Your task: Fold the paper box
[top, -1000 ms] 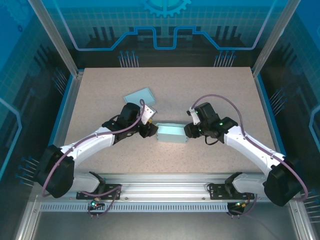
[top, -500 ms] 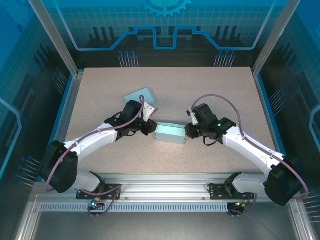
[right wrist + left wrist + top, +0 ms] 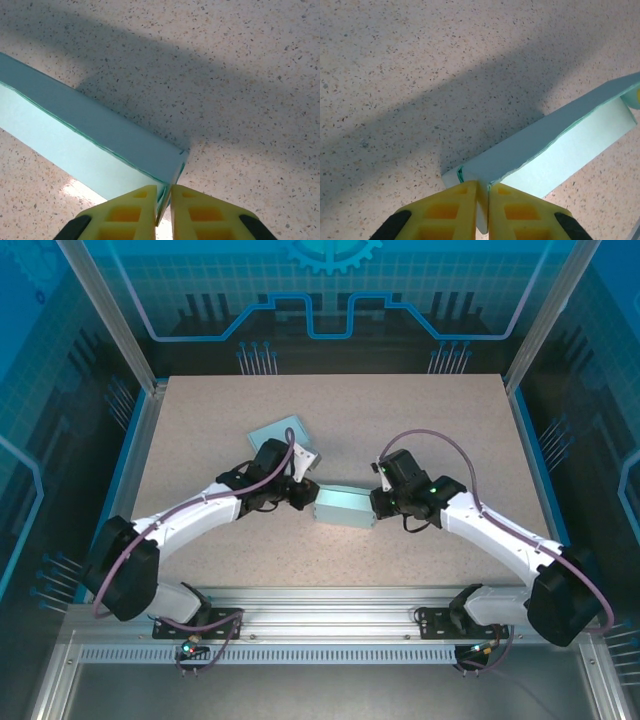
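A: Both pairs of jaws have pinched in over the last second. The paper box (image 3: 343,506) has hardly shifted and sits just below centre frame on the table (image 3: 450,410).

B: Holds?

A: The left gripper (image 3: 303,495) is all but closed on a thin wall at the box's left end. Its wrist view shows pale card squeezed between the yellow fingers (image 3: 445,212). The right gripper (image 3: 376,502) does the same at the right end, nipping the corner edge between its fingers (image 3: 130,210).

B: Why one at each end?

A: My reading is that it's bracing. With both ends pinned, the box can't slide or skew while a flap is creased. I can't tell which flap comes next.

B: Edges?

A: The long top edge is thin and slightly ragged in the left wrist view, so it would crush easily.

B: Room to move?

A: The arms take up the left and right of the box. Bare table lies toward the top and bottom of the frame. A flat blue-green sheet (image 3: 278,430) lies at upper left, near the left wrist and well apart from the box.
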